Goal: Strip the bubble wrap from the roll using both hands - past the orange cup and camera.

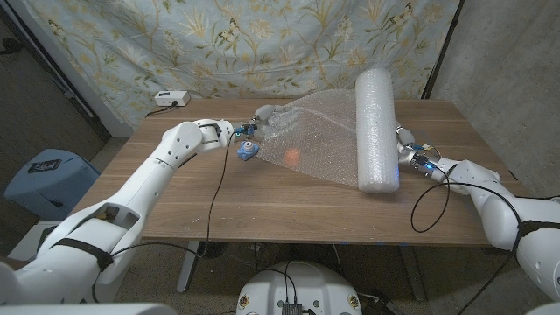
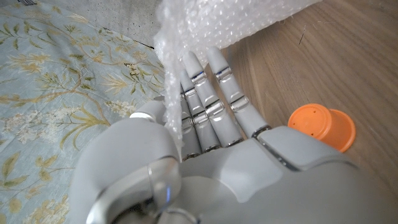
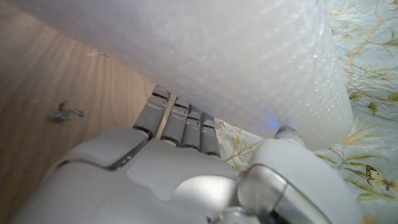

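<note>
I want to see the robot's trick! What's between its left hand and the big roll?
A pulled-out sheet of bubble wrap spans from left hand to roll, orange cup beneath; head view.

The roll (image 1: 376, 131) is held above the table (image 1: 262, 206) toward the right, its sheet (image 1: 311, 140) stretching left over the cup (image 1: 291, 156), camera (image 1: 248, 150) just beside.

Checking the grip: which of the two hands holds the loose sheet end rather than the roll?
The left hand: it grips the pulled-out bubble wrap edge. The right hand presses the roll.
</note>
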You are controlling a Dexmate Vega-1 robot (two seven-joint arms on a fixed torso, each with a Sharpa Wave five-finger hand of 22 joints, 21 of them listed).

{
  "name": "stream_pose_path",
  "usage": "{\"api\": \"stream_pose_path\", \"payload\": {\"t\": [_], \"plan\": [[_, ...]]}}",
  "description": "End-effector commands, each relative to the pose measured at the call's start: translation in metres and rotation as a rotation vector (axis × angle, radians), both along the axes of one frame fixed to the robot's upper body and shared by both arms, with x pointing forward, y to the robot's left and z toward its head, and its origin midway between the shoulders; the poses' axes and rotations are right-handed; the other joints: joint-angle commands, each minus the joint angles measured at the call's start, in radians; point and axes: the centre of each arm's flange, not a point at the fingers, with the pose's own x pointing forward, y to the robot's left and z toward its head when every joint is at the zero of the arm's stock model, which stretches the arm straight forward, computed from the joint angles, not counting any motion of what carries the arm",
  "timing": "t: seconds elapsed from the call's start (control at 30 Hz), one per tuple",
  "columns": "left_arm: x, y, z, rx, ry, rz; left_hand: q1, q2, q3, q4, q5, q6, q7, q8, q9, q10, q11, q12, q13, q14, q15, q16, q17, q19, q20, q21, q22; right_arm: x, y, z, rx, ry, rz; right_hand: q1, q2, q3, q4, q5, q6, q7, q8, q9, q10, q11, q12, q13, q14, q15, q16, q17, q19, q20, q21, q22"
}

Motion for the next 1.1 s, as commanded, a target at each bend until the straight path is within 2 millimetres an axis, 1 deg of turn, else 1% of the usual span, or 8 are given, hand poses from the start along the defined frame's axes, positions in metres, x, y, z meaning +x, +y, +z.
{"api": "stream_pose_path", "payload": {"t": [0.03,0.23,0.5,0.6,0.73,0.87,1.1], "plan": [[0.003,0.004,-0.001,-0.016,0.003,0.007,0.007,0.0,0.002,0.003,-0.001,0.008,-0.001,-0.002,0.006,0.009,-0.002,-0.002,0.005,-0.001,-0.005,-0.003,0.005,-0.006,0.002,0.009,0.002,-0.002,0.001,0.002,-0.028,0.036,0.009,-0.008,0.002,-0.004,0.006,0.009,0.007,0.051,0.001,0.003,0.002,0.008,0.0,0.002,0.002,0.005,0.007,0.002,0.009,0.001,-0.002,0.003],[0.004,0.011,-0.001,-0.002,0.006,0.015,0.009,0.0,0.002,0.001,0.0,0.009,-0.002,-0.002,0.006,0.009,-0.003,-0.003,0.006,-0.001,-0.005,-0.002,0.006,-0.007,0.001,0.011,0.002,-0.004,0.002,0.004,-0.024,0.031,0.005,-0.011,0.002,-0.007,0.008,0.011,0.007,0.051,0.0,0.003,0.003,0.007,-0.002,0.003,0.003,0.006,0.007,0.001,0.011,0.001,-0.003,0.003],[0.001,0.026,0.002,0.012,0.005,0.045,0.008,0.0,0.002,0.002,0.0,0.009,0.0,-0.004,0.007,0.01,-0.003,-0.004,0.007,0.0,-0.005,-0.002,0.007,-0.009,0.002,0.014,0.001,-0.006,0.001,0.003,-0.02,0.035,-0.002,-0.015,0.002,-0.011,0.01,0.014,0.006,0.051,-0.001,0.002,0.005,0.01,-0.003,0.005,0.005,0.006,0.008,0.001,0.012,0.002,-0.005,0.002],[0.001,0.028,0.001,0.009,0.007,0.05,0.008,0.0,0.002,0.001,0.0,0.008,-0.004,-0.004,0.007,0.009,-0.002,-0.005,0.007,0.0,-0.006,-0.001,0.007,-0.01,0.002,0.015,0.001,-0.007,0.001,0.003,-0.023,0.038,-0.003,-0.016,0.003,-0.013,0.011,0.015,0.006,0.051,-0.002,0.002,0.001,0.005,-0.005,0.005,0.005,0.005,0.008,0.0,0.012,0.002,-0.005,0.002],[0.0,0.028,0.0,0.009,0.008,0.05,0.008,0.0,0.002,0.002,-0.001,0.01,-0.002,-0.004,0.007,0.008,-0.002,-0.007,0.007,0.0,-0.004,-0.002,0.008,-0.011,0.002,0.017,0.001,-0.008,0.001,0.004,-0.03,0.045,-0.003,-0.018,0.003,-0.015,0.012,0.016,0.006,0.051,-0.003,0.001,0.005,0.009,-0.005,0.006,0.005,0.007,0.008,0.0,0.013,0.002,-0.007,0.002],[0.0,0.029,-0.001,0.006,0.008,0.05,0.007,0.0,0.002,0.003,0.0,0.01,-0.001,-0.005,0.008,0.008,-0.006,-0.008,0.007,-0.002,-0.003,-0.003,0.007,-0.011,0.002,0.018,0.001,-0.009,0.001,0.004,-0.032,0.046,-0.002,-0.019,0.003,-0.016,0.013,0.018,0.007,0.051,-0.003,0.001,0.005,0.01,-0.006,0.007,0.005,0.007,0.008,0.0,0.013,0.002,-0.007,0.002],[-0.001,0.034,-0.001,0.009,0.004,0.057,0.007,0.0,0.003,0.002,0.0,0.011,-0.002,-0.005,0.008,0.01,-0.004,-0.008,0.009,-0.001,-0.004,-0.003,0.007,-0.013,0.002,0.021,0.001,-0.011,0.001,0.004,-0.038,0.052,-0.005,-0.021,0.004,-0.019,0.014,0.02,0.008,0.051,-0.003,0.001,0.007,0.01,-0.007,0.008,0.008,0.006,0.009,-0.001,0.015,0.003,-0.008,0.002]]}}
